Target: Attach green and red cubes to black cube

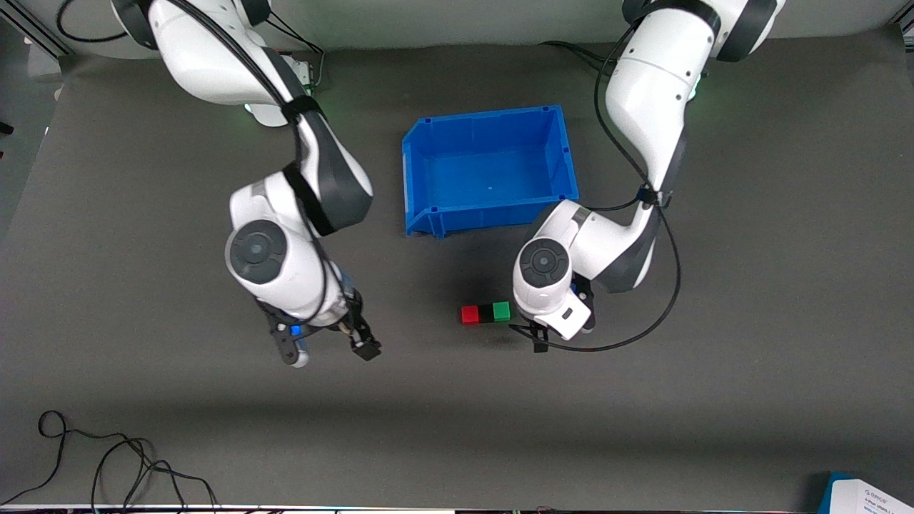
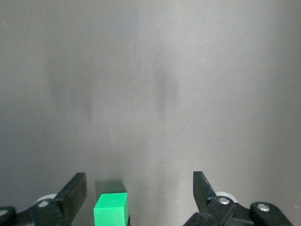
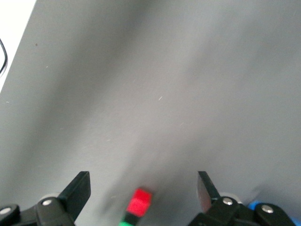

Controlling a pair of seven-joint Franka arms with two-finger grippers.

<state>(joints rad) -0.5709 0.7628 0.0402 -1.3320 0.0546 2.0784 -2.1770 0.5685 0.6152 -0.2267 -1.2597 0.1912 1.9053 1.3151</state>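
Cubes are sitting in a short row on the grey mat (image 1: 714, 400) near the middle of the bench, nearer to the front camera than the blue bin: we are seeing the red cube (image 1: 469, 315) toward the right arm's end, the black cube (image 1: 485, 313) touching it in the middle, and the green cube (image 1: 502, 310) touching that toward the left arm's end. They are looking joined, though we cannot tell whether they are truly attached. We are finding the right gripper (image 1: 330, 352) hanging high over bare mat, well apart from the row, its fingers (image 3: 77, 190) spread and holding nothing. The left gripper (image 1: 539, 335) is hovering just beside the green cube, its fingers (image 2: 75, 190) also parted and released; in the left wrist view the green block is lying between them, touching neither. Farther from the camera, the blue bin (image 1: 564, 153) is standing between the two arms.
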